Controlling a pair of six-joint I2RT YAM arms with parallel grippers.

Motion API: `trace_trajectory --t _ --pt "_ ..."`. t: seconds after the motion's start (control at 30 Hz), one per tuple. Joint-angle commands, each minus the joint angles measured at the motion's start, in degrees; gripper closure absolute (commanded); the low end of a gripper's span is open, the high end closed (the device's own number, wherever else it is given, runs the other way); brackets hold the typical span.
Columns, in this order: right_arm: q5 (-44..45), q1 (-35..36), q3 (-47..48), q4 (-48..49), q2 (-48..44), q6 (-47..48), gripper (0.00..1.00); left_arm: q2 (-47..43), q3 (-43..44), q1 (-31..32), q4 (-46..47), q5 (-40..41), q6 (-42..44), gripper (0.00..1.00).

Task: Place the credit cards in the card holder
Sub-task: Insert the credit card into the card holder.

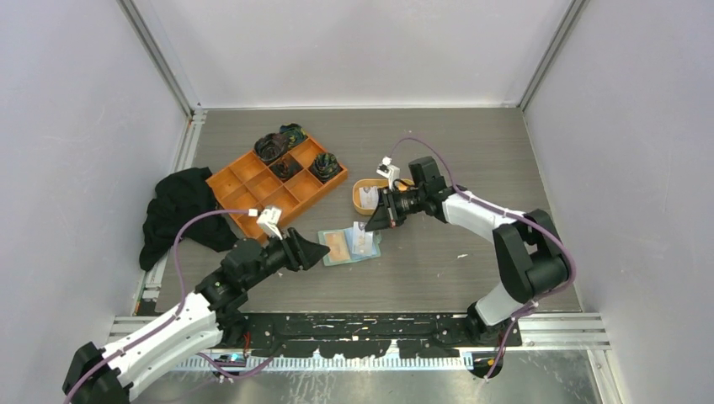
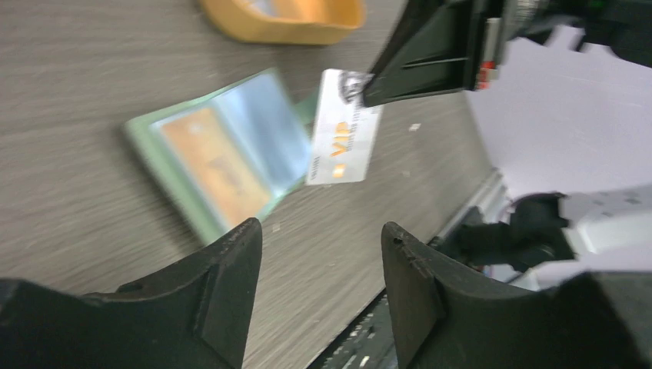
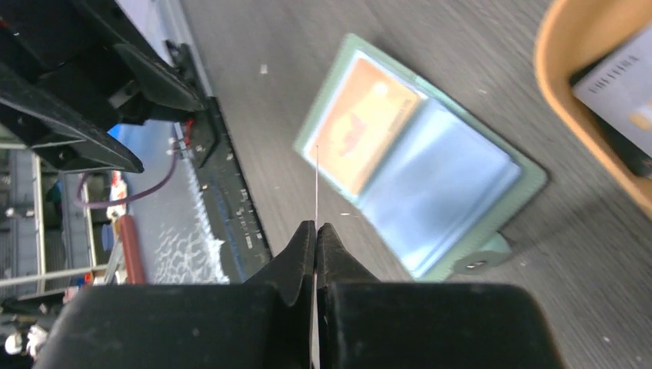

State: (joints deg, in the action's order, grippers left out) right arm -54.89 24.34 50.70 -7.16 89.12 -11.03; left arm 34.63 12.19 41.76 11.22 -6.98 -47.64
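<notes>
Right tool [image 3: 316, 231] pinches a credit card [image 2: 344, 127] over the open card holder [image 2: 223, 157] edge; left tool [image 2: 321, 231] stands spread.

So the sage-green folding card holder [image 1: 347, 247] is lying flat and wide open, glossy bluish pockets up, with an orange card [image 2: 217, 166] tucked in one pocket. A white plastic credit card [image 2: 344, 127] marked "VIP" hangs pinched in the right gripper [image 3: 316, 229] at the holder's edge. Another pale card [image 3: 624, 83] sits in the oval orange dish [image 3: 555, 73].

Top view overhead, whole table [image 1: 471, 252]; wrist views close, low, both facing card holder [image 2: 257, 127].
</notes>
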Motion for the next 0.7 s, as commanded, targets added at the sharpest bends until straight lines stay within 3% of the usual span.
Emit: trace_trajectory --t 0.0,0.37,0.67 --pt "9.6 0.5 -1.1 6.7 1.9 -3.5 0.99 1.2 -0.9 -0.3 -11.0 10.5 -1.5 0.4" --pt "10.5 0.5 0.8 11.0 11.2 -9.5 0.99 17.5 -2.2 -0.4 4.0 7.2 -3.4 0.38" --pt "7.5 0.2 1.2 11.9 12.0 -10.7 0.99 23.6 -0.5 -1.4 6.3 8.7 -3.3 0.4"
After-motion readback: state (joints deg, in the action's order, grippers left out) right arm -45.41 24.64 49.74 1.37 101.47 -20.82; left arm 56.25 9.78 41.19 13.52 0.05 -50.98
